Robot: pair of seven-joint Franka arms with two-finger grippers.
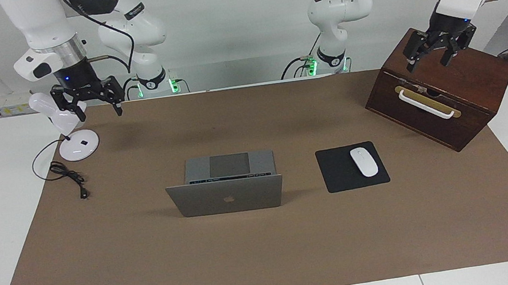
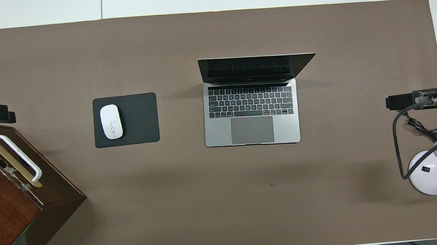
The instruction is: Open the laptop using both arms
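Observation:
The silver-grey laptop point(image 1: 229, 196) stands open in the middle of the brown mat, with its lid upright and the apple logo facing away from the robots. The overhead view shows its keyboard and trackpad point(image 2: 251, 112). My right gripper point(image 1: 95, 109) hangs open and empty in the air over the mat's edge at the right arm's end, beside a white lamp. My left gripper point(image 1: 430, 61) hangs open and empty over a wooden box at the left arm's end. Both grippers are well away from the laptop.
A black mouse pad point(image 1: 335, 176) with a white mouse point(image 1: 364, 162) lies beside the laptop toward the left arm's end. A dark wooden box point(image 1: 462, 102) with a white handle stands there too. A white desk lamp point(image 1: 79, 145) and its cable sit at the right arm's end.

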